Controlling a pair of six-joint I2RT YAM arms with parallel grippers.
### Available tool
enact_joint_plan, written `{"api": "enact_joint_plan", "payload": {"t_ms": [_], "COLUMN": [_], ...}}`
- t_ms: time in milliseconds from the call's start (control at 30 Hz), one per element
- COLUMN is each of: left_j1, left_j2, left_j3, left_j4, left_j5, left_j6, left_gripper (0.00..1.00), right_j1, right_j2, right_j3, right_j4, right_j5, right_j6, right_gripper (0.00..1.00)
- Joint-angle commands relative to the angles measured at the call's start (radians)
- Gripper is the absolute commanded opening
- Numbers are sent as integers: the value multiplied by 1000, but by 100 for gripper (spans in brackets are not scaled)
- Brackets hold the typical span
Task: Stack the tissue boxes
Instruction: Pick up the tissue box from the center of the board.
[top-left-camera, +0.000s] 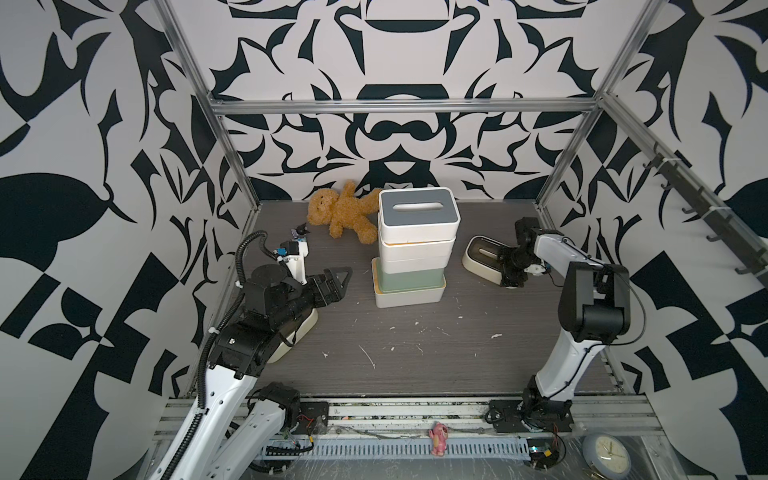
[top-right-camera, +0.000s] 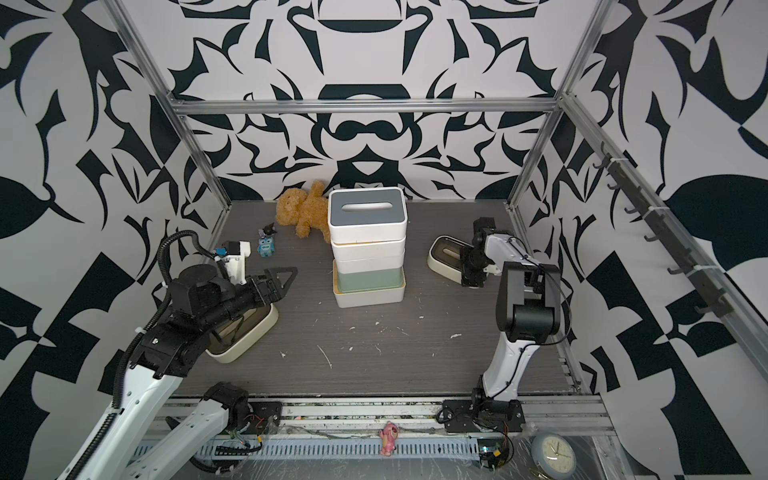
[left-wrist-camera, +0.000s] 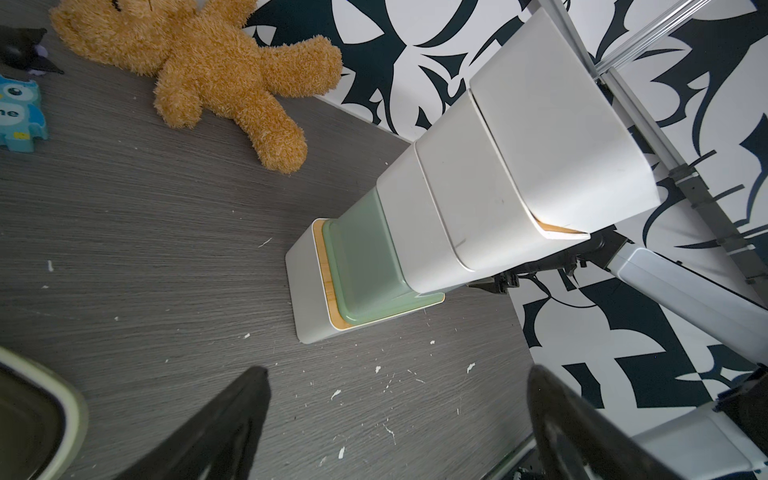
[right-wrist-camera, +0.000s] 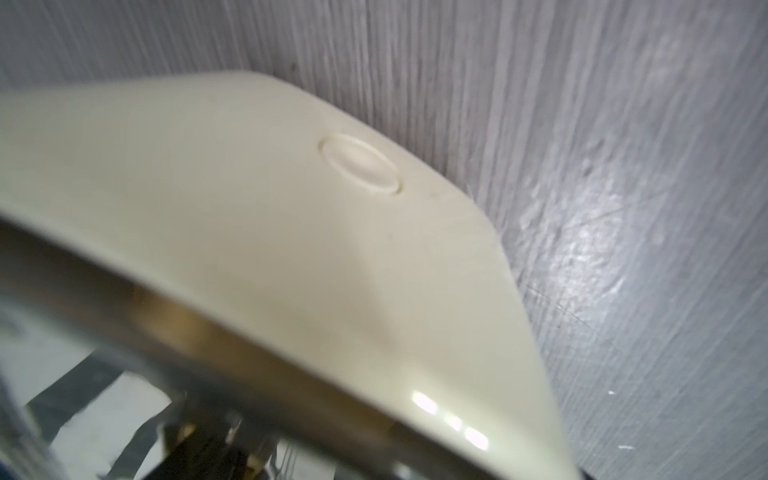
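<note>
Several tissue boxes stand stacked mid-table in both top views: a white bamboo-lidded base (top-left-camera: 409, 298), a sage green box (top-left-camera: 409, 276), two white ones, and a grey-lidded box (top-left-camera: 417, 208) (top-right-camera: 365, 208) on top. A cream box with a dark lid (top-left-camera: 480, 253) (top-right-camera: 444, 254) lies right of the stack. My right gripper (top-left-camera: 513, 270) points down over its near end, and the box's cream wall (right-wrist-camera: 249, 208) fills the right wrist view, hiding the fingers. A second cream box (top-left-camera: 301, 332) (left-wrist-camera: 37, 415) lies partly under my left arm. My left gripper (top-left-camera: 334, 282) (left-wrist-camera: 397, 374) is open and empty, left of the stack (left-wrist-camera: 365, 266).
A brown teddy bear (top-left-camera: 343, 212) lies behind and left of the stack. A blue owl toy (top-right-camera: 266, 246) and a small black toy (top-right-camera: 268, 228) sit at the back left. A pink figure (top-left-camera: 438, 442) and a clock (top-left-camera: 604, 453) rest by the front rail. Aluminium posts frame the table.
</note>
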Motion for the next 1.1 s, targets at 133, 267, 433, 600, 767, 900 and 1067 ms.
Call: {"api": "enact_joint_plan", "payload": {"t_ms": [133, 267, 433, 600, 767, 900, 1067], "left_j1": [3, 4, 3, 4, 3, 3, 3], "left_j2": [-11, -11, -10, -9, -1, 5, 6], "left_j3": [-6, -1, 3, 5, 14, 19, 28], "left_j4": [17, 15, 12, 9, 8, 7, 7], "left_j5": [2, 0, -2, -6, -8, -8, -7], "left_j6": [-14, -14, -12, -6, -2, 1, 12], "left_gripper": [99, 99, 99, 99, 99, 99, 99], "right_j1": [-2, -4, -7, -13, -15, -19, -26], "right_j2": [-2, 2, 5, -8, -39, -69, -131], "right_j3": [20, 15, 7, -2, -21, -28, -45], "right_j4": [-20, -3, 24, 56, 96, 91, 91], "right_j5": [16, 16, 15, 9, 15, 22, 17], "right_j6": [25, 40, 49, 29, -7, -40, -59], "right_gripper": [75, 70, 64, 56, 53, 52, 51]}}
